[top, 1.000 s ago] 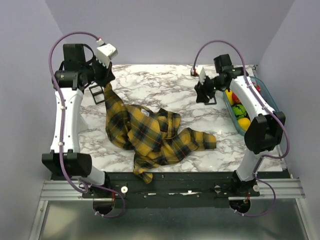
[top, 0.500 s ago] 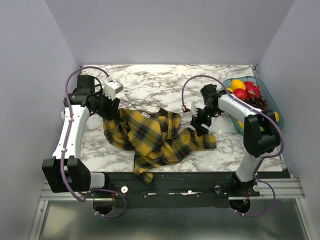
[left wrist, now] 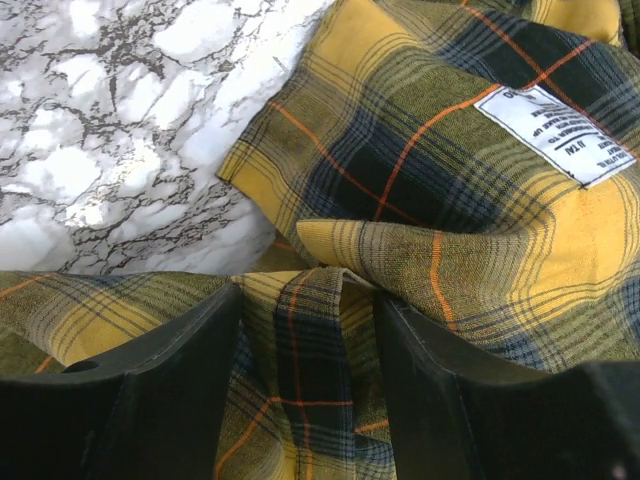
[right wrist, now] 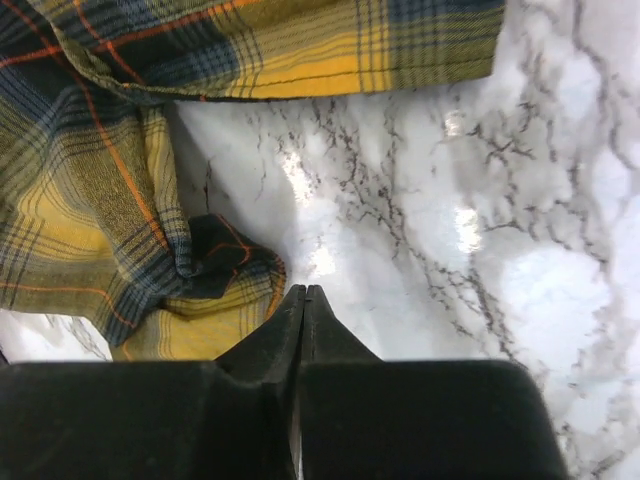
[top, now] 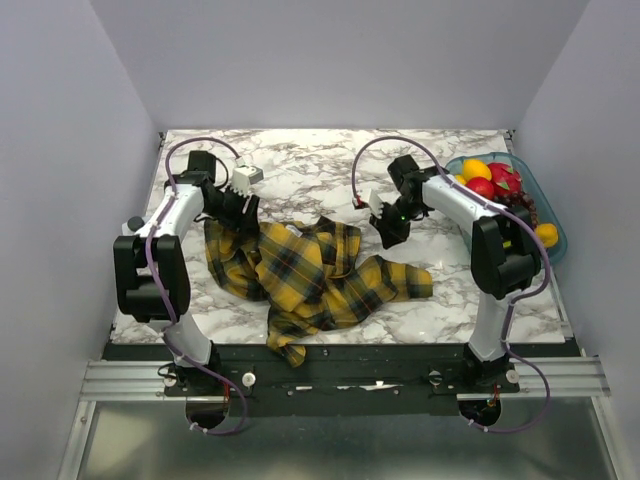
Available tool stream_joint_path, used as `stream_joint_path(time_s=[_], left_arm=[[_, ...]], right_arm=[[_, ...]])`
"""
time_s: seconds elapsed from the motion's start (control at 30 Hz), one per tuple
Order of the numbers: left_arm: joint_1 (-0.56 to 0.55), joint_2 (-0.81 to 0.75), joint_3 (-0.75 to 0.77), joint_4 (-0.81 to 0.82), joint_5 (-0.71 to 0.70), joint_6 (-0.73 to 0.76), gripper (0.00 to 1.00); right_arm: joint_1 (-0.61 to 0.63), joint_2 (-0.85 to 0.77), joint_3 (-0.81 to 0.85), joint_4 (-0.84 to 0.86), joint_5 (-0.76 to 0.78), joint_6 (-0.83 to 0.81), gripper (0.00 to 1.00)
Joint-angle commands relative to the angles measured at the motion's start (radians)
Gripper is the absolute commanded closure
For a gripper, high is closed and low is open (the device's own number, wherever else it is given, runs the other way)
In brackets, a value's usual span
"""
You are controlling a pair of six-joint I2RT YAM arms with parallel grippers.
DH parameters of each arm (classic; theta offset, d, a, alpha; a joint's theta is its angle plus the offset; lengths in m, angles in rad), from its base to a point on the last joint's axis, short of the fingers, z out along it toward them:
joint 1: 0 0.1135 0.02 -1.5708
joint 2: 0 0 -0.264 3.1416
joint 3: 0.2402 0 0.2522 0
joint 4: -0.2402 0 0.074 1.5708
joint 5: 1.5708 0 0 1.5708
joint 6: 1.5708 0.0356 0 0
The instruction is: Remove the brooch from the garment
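The garment, a yellow and dark plaid shirt, lies crumpled in the middle of the marble table. My left gripper is at its far left edge. In the left wrist view it stands open, its dark fingers either side of a raised fold of plaid, with a white label further off. My right gripper hangs over bare marble just right of the shirt. Its tips are shut on nothing, beside a bunched sleeve end. The brooch is hidden.
A teal tub of fruit stands at the table's right edge, behind the right arm. Grey walls close in the back and both sides. Bare marble shows beyond the shirt.
The left gripper came down, opened and let the lifted shirt drop onto the table. The right arm came down beside the sleeve, then drew back a little and shut.
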Motion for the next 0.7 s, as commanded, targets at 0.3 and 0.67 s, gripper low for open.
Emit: stream_joint_path(time_s=[0.3, 0.67], left_arm=[[-0.029, -0.109, 0.057, -0.081, 0.074, -0.146, 0.23], [-0.155, -0.040, -0.033, 0.011, 0.052, -0.145, 0.21]], right_arm=[[0.003, 0.032, 0.081, -0.167, -0.230, -0.043, 0.29], [0.029, 0.260, 0.302, -0.384, -0.247, -0.078, 0.36]])
